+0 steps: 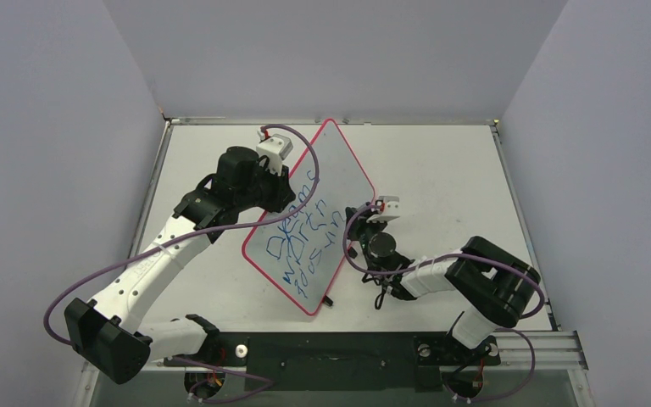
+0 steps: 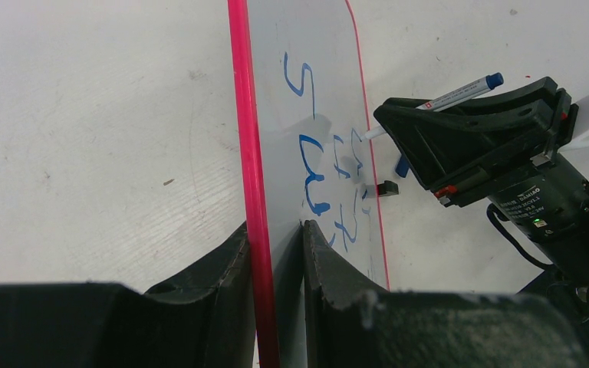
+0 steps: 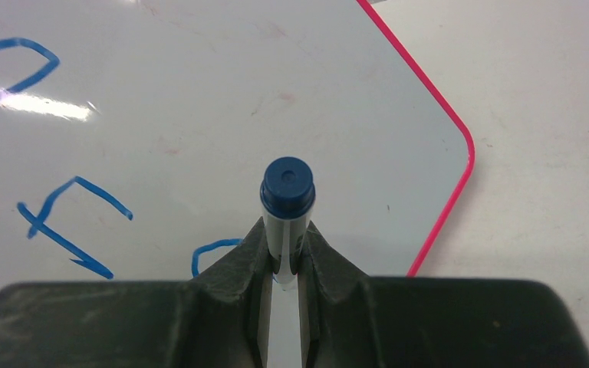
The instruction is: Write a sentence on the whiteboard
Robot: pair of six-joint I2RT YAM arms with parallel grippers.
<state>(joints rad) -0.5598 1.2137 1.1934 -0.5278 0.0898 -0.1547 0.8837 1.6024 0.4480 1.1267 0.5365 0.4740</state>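
Looking down from the top camera, you see the whiteboard (image 1: 332,174) set diagonally across the middle of the desk (image 1: 449,170), between your two arms, one rounded corner toward the back wall and the other toward the arm bases. It is tipped up off the desk, with its written face turned toward your right arm. The sentence (image 1: 303,244) runs in three uneven blue lines over the nearer half of the board.

Your left fingers (image 2: 312,254) are narrow and clamped on the board's red-pink rim, one finger on each face (the left wrist camera sees the board almost edge-on, with the rim running straight up out of the grip).

Your right fingers (image 3: 320,251) are nearly closed and pinch the marker (image 3: 287,188), whose blue end faces the right wrist camera. From the left wrist view the marker lies roughly level, with its white tip against the board's face close to the far rim, just beside the blue strokes. A short blue curve shows on the board just left of the right fingers.
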